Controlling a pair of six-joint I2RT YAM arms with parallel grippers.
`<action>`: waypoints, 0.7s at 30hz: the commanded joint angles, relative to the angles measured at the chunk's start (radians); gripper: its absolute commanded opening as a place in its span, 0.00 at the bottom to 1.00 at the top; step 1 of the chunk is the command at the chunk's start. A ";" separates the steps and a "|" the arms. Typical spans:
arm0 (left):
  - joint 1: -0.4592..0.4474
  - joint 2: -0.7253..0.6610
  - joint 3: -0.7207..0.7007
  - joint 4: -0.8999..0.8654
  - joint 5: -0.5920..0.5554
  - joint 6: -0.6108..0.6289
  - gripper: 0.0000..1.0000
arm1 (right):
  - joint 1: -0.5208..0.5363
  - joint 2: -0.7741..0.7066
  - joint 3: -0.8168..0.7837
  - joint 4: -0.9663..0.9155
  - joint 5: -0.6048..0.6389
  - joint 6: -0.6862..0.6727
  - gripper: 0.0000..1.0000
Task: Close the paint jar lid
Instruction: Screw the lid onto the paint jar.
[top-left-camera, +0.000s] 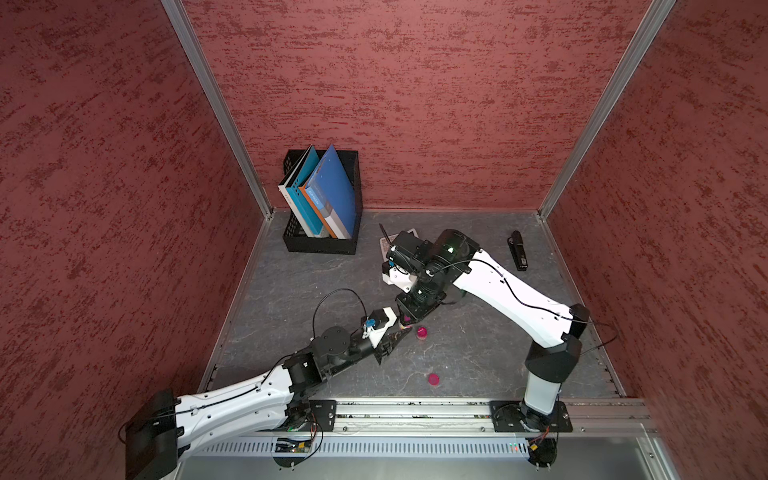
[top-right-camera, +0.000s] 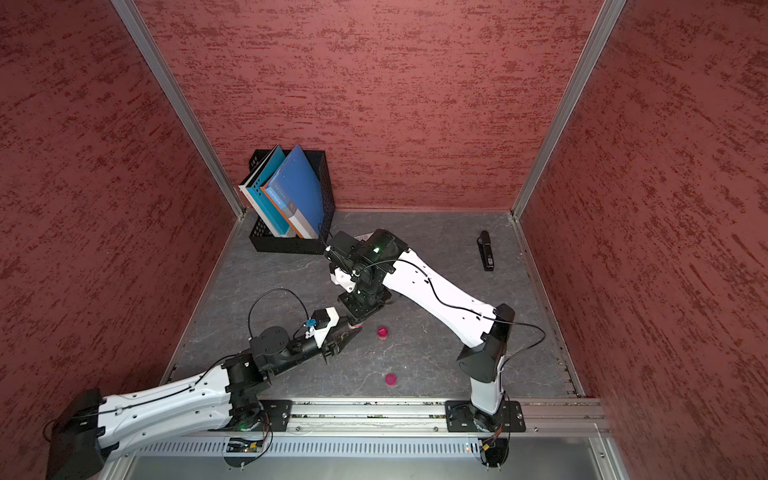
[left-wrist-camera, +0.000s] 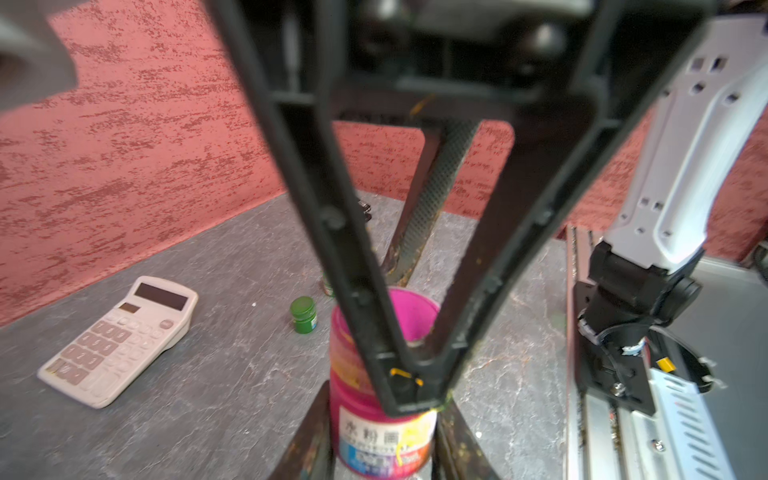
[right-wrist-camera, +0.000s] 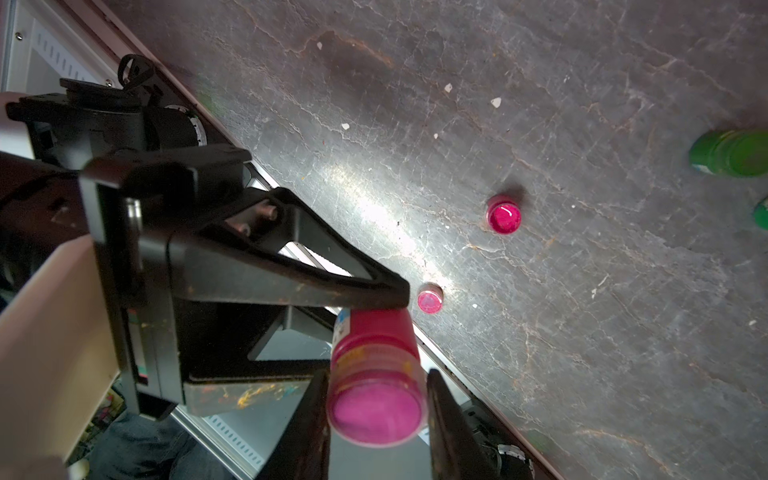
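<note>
On my screens the left gripper (left-wrist-camera: 384, 411) is clenched on the labelled body of the pink plastic paint jar (left-wrist-camera: 386, 436). It holds the jar off the grey marbled counter (top-left-camera: 478, 345), near the counter's middle in both top views. The right gripper (right-wrist-camera: 378, 376) reaches down from above. I see its two black fingers (right-wrist-camera: 446, 419) pressed against either side of the round pink lid (right-wrist-camera: 376, 409) at the jar's top, so it grasps the lid. I cannot tell whether the lid is fully seated on the jar. The jar sits close to upright between the two grippers.

On the counter just beside them stands a small pink pot (top-left-camera: 422, 332), and a second pink pot (top-left-camera: 433, 379) lies nearer the front rail. A small green pot (left-wrist-camera: 303, 313) and a white calculator (left-wrist-camera: 120, 340) rest farther back. A black stapler (top-left-camera: 517, 251) lies towards the right wall, and a black mesh bin of blue books (top-left-camera: 320, 247) stands in the back left corner.
</note>
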 joint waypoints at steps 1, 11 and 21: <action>-0.009 0.001 0.041 0.257 -0.159 0.062 0.18 | 0.006 -0.011 -0.078 0.052 -0.071 0.118 0.28; -0.009 0.128 0.132 0.551 -0.305 0.155 0.18 | -0.002 -0.125 -0.341 0.376 -0.077 0.415 0.28; -0.021 0.244 0.246 0.686 -0.353 0.158 0.18 | -0.015 -0.167 -0.540 0.658 -0.098 0.673 0.28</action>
